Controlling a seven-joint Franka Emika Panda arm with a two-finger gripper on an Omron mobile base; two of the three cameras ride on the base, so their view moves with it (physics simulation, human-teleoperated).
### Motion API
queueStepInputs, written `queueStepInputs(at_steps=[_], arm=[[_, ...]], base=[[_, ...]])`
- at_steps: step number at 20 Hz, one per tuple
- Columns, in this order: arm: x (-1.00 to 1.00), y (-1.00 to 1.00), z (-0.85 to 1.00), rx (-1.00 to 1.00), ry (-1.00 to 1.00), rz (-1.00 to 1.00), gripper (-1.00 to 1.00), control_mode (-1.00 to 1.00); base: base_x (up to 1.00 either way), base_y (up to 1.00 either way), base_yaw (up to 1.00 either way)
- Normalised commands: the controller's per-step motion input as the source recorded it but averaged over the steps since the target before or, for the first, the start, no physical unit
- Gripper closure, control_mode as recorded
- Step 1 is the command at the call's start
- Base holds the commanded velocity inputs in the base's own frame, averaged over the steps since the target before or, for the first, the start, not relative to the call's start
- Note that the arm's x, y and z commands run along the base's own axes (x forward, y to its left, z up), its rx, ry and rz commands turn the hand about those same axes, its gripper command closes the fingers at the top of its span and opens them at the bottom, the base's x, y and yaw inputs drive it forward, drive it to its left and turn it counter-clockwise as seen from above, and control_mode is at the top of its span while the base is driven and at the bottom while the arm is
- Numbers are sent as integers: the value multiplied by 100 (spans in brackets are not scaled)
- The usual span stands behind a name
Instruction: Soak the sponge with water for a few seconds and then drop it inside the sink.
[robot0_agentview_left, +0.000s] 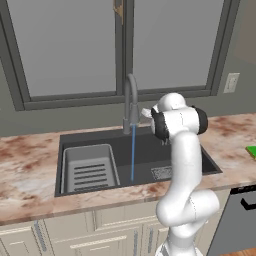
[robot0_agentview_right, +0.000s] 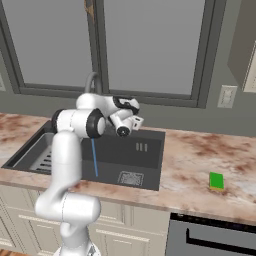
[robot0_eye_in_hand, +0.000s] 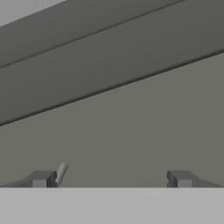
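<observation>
The gripper (robot0_eye_in_hand: 111, 179) stands with its jaws wide apart and nothing between them, the two dark fingertips (robot0_eye_in_hand: 40, 179) showing far from each other in the hand view. In the right base view the gripper (robot0_agentview_right: 131, 121) hangs above the back rim of the sink (robot0_agentview_right: 150, 160), pointed toward the grey wall below the window.

The sponge (robot0_agentview_right: 216, 181) is a small flat block, bright green on top with a thin yellow layer along its lower edge. It lies flat on the marbled counter (robot0_agentview_right: 195, 165), well apart from the hand, off to its right and nearer the counter's front edge, beyond the sink's right rim. In the left base view only a green corner of the sponge (robot0_agentview_left: 252, 151) shows.

The water (robot0_agentview_left: 133, 152) falls as a thin, straight, translucent blue stream from the faucet (robot0_agentview_left: 131, 102) to the sink floor, below and to the left of the hand. A square drain grate (robot0_agentview_right: 130, 178) sits in the dark basin under the hand; a lighter slotted rack (robot0_agentview_left: 90, 167) fills the left part.
</observation>
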Motion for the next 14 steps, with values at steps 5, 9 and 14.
queueStepInputs(at_steps=[5, 9, 14], arm=[[-36, -21, 35, 10, 8, 0, -100, -100], [-53, -21, 22, 11, 9, 0, -100, -100], [-67, -17, 19, 10, 14, 0, -100, -100]], base=[[0, 0, 0], [0, 0, 0], [0, 0, 0]])
